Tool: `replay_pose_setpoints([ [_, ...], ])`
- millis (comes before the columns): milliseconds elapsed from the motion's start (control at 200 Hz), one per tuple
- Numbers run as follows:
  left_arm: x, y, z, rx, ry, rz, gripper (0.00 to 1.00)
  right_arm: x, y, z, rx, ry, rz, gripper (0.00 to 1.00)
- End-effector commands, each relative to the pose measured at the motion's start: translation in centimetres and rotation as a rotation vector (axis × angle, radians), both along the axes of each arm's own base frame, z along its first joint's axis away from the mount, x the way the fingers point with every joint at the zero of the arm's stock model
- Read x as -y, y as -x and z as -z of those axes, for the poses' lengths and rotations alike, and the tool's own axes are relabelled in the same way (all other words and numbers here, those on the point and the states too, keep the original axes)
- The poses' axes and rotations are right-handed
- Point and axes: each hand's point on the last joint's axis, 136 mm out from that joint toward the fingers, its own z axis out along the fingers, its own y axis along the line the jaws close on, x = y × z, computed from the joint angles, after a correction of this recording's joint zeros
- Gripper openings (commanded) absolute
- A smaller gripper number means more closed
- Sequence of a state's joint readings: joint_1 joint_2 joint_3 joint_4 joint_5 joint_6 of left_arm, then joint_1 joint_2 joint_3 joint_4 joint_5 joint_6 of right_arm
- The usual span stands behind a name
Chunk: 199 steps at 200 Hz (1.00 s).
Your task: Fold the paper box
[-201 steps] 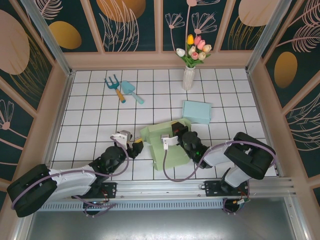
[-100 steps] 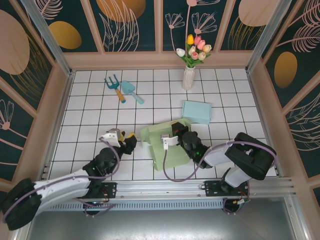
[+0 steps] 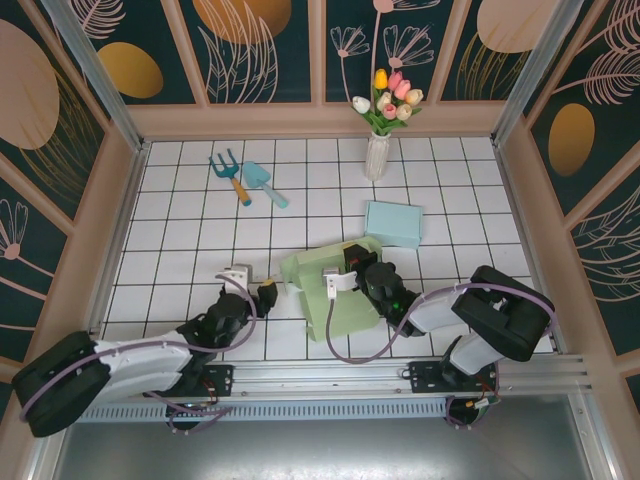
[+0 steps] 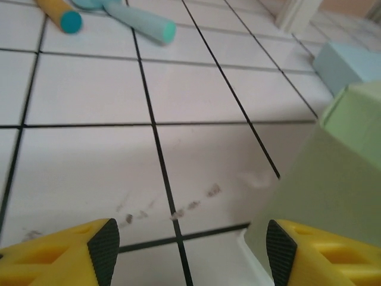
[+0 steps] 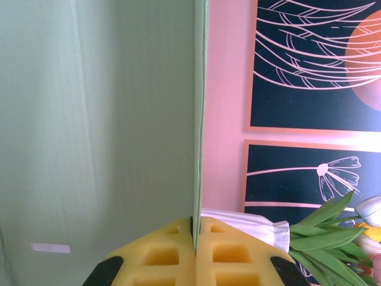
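Observation:
The pale green paper box [image 3: 325,295] lies partly folded at the middle of the tiled table, one flap lying toward the near edge. My right gripper [image 3: 352,268] is at the box's far right side, and in the right wrist view it [image 5: 193,238] is shut on the thin edge of an upright green panel [image 5: 95,119]. My left gripper [image 3: 268,291] sits low on the tiles just left of the box, open. In the left wrist view its gap [image 4: 190,253] holds only bare tile, with the box's wall [image 4: 339,190] beside the right fingertip [image 4: 278,253].
A light blue box [image 3: 393,223] lies behind the green one. A white vase of tulips [image 3: 377,150] stands at the back wall. A small garden fork and trowel [image 3: 248,180] lie at the back left. Wooden walls enclose the table.
My left gripper drew back left from the box, then returned to its left edge, jaws a little wider. The right gripper and the box stayed put.

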<state>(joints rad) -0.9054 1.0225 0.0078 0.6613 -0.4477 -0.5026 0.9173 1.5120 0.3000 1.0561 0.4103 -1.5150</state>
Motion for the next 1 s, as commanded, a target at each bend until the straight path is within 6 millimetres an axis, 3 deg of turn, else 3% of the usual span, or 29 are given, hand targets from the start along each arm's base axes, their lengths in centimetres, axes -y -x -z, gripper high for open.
replay_pose_setpoints([
  [0, 3.1, -0.3, -2.1, 0.060, 0.045, 0.122, 0.69, 0.2, 0.4, 1.0, -0.036, 0.015, -0.013, 0.00],
  [405, 6.0, -0.4, -1.5, 0.032, 0.055, 0.221, 0.66, 0.3, 0.5, 1.8, -0.035, 0.037, -0.018, 0.00],
  [991, 7.9, -0.3, -2.1, 0.015, 0.134, 0.274, 0.65, 0.4, 0.5, 1.9, -0.046, 0.035, -0.007, 0.00],
])
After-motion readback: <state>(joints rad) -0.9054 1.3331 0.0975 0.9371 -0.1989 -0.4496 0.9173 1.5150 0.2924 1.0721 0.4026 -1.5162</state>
